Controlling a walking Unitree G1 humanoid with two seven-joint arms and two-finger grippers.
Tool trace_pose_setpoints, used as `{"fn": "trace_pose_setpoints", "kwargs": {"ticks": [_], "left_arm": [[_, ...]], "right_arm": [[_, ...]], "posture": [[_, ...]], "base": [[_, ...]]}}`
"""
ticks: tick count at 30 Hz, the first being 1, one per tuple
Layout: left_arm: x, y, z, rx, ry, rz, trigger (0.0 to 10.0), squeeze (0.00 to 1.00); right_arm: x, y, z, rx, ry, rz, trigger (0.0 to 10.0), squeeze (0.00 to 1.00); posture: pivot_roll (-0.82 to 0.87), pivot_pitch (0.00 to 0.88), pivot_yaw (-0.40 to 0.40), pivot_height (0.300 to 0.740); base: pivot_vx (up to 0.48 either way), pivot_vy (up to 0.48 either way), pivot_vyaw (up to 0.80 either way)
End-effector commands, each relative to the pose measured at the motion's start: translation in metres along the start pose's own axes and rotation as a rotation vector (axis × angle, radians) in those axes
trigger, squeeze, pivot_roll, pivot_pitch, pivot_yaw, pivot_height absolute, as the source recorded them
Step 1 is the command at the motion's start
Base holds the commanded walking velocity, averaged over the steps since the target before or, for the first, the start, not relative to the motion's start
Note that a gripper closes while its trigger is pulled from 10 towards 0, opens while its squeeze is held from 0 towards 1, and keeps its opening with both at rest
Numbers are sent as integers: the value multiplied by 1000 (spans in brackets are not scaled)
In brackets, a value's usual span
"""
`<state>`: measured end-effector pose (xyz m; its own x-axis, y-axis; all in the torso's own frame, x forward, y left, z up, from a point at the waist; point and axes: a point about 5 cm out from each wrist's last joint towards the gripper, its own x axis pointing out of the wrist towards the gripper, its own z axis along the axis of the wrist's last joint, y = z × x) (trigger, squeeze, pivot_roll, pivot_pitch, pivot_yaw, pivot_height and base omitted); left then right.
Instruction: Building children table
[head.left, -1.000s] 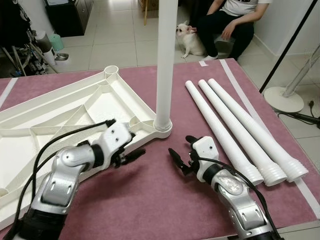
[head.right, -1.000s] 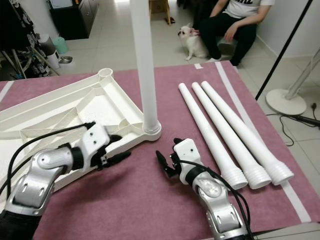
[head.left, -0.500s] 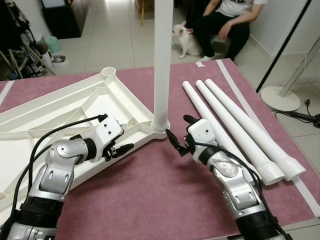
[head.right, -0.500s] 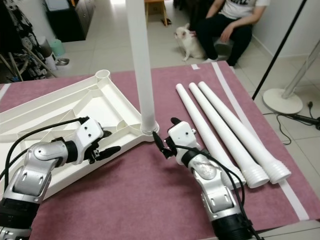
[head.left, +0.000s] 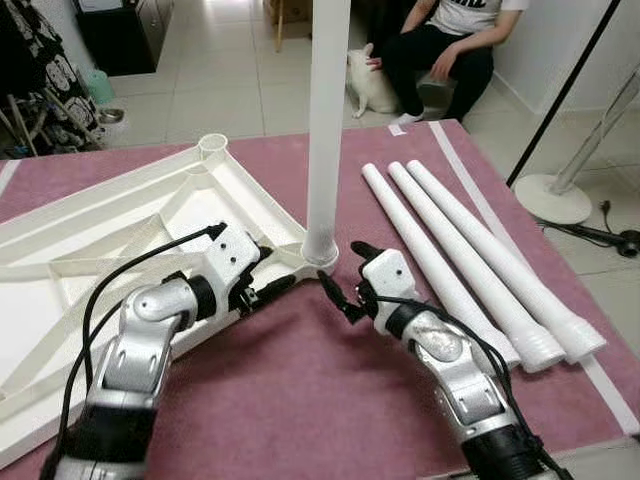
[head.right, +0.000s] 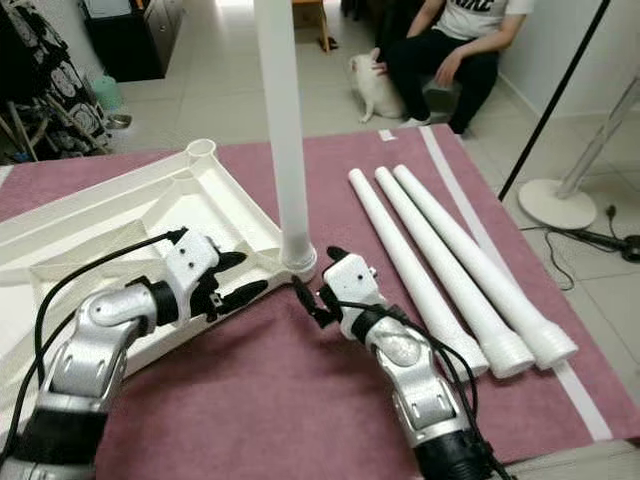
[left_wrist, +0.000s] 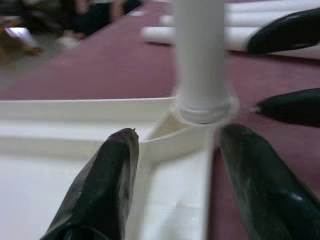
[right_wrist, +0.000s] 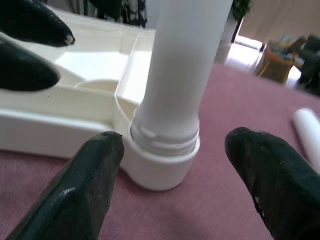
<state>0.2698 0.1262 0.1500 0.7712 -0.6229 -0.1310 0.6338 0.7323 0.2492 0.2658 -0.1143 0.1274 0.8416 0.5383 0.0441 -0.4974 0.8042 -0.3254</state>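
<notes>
An upside-down white tabletop (head.left: 120, 215) lies on the maroon mat. One white leg (head.left: 326, 130) stands upright in the tabletop's near corner socket (head.left: 319, 252). Three loose white legs (head.left: 470, 265) lie side by side to the right. My left gripper (head.left: 272, 268) is open just left of that socket, over the tabletop's rim. My right gripper (head.left: 340, 262) is open just right of the socket. In the left wrist view the leg's base (left_wrist: 200, 75) stands beyond the open fingers (left_wrist: 110, 185). The right wrist view has the leg's collar (right_wrist: 165, 142) between my spread fingers (right_wrist: 260, 170), which do not touch it.
A person (head.left: 440, 50) sits beyond the mat's far edge with a small white dog (head.left: 370, 85) on the tiled floor. A fan base (head.left: 552, 197) and a slanted black pole (head.left: 570, 90) stand to the right. Dark clutter (head.left: 40, 80) is at far left.
Both grippers have closed in on the upright leg's base, the right one moving forward and left, the left one sliding right along the tabletop rim. The camera has shifted slightly.
</notes>
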Motion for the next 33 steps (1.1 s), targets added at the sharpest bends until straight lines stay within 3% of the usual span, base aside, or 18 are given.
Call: {"fn": "trace_pose_setpoints", "kwargs": {"ticks": [1, 3, 5, 8, 14, 15, 19, 20, 23, 31, 33], "left_arm": [[-5, 7, 1, -12, -19, 81, 10000, 0], [-5, 7, 1, -12, -19, 81, 10000, 0], [-3, 6, -3, -3, -25, 155, 10000, 0], [1, -3, -14, -7, 0, 190, 10000, 0], [2, -12, -24, -29, 29, 106, 10000, 0], [3, -6, -25, -29, 36, 31, 10000, 0], [3, -1, -23, -23, 34, 11, 10000, 0], [5, 9, -15, 1, 18, -3, 10000, 0], [5, 14, -9, 11, 3, 4, 10000, 0], [8, 0, -2, -1, -40, -9, 10000, 0], [5, 0, -1, 41, -33, -30, 10000, 0]], "right_arm": [[2, -1, 8, -8, -47, -18, 10000, 0], [2, -1, 8, -8, -47, -18, 10000, 0], [5, -4, 12, -3, -69, -50, 10000, 0], [7, -11, 13, -1, -79, -107, 10000, 0], [7, -20, 13, -10, -80, -134, 10000, 0], [7, -26, 13, -34, -75, -126, 10000, 0], [7, -27, 13, -45, -75, -122, 10000, 0], [6, -30, 16, -62, -75, -103, 10000, 0], [5, -31, 16, -78, -68, -83, 10000, 0], [5, -32, 18, -89, -65, -80, 10000, 0], [9, -28, 20, -78, -80, -85, 10000, 0]], "posture": [[-30, 0, 52, 740], [-30, 0, 52, 740], [-37, 0, 59, 740], [-43, 0, 59, 740], [-34, 0, 54, 740], [-40, 0, 34, 740], [-41, 0, 30, 740], [-57, 0, 5, 740], [-64, 0, -7, 740], [-70, 0, -9, 740], [-46, 0, 6, 740]], "base": [[0, 0, 0], [0, 0, 0], [0, 0, 0], [0, 0, 0], [0, 0, 0], [0, 0, 0], [0, 0, 0], [0, 0, 0], [0, 0, 0], [0, 0, 0], [0, 0, 0]]}}
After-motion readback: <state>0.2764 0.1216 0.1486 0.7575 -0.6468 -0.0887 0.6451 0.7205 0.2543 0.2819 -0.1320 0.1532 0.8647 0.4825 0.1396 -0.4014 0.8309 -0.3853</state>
